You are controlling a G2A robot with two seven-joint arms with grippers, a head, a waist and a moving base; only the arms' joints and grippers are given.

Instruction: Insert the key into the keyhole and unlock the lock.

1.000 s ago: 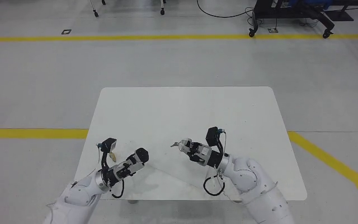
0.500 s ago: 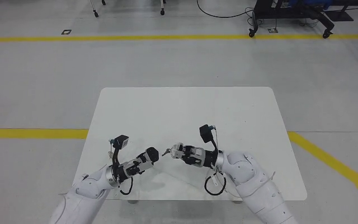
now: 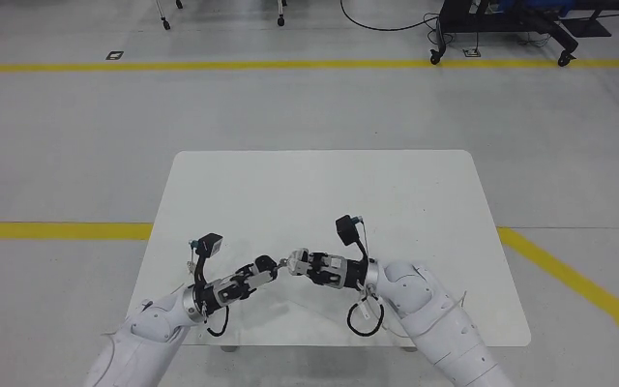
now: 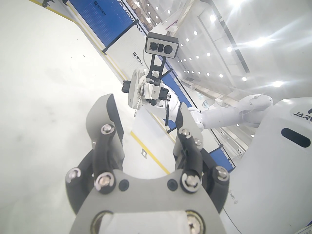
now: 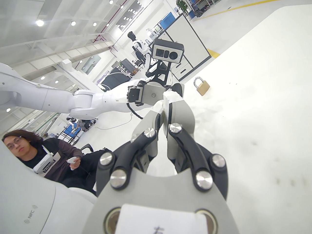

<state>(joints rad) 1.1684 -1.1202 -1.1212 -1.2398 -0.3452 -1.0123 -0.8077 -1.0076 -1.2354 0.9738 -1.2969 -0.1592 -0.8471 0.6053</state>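
Observation:
A small brass padlock (image 5: 201, 86) lies on the white table (image 3: 387, 193), shackle up, behind my left arm. My right gripper (image 3: 293, 260) is shut on a thin metal key (image 3: 283, 262) well above the table near its front middle. In the left wrist view the key (image 4: 137, 105) hangs from the right gripper (image 4: 140, 96). My left gripper (image 3: 270, 269) faces it, almost tip to tip, open and holding nothing. Its fingers (image 4: 109, 115) stand wide apart. In the right wrist view, the right gripper's fingertips (image 5: 162, 115) press together and the left gripper (image 5: 156, 93) is just beyond them.
Both arms hover well above the front strip of the table, near its front edge (image 3: 319, 343). Bare tabletop stretches behind and to the right of the grippers. The padlock sits near the table's left side.
The left arm has swung from the padlock at the left toward the middle. The right gripper has carried the key leftward. The two grippers have closed in on each other.

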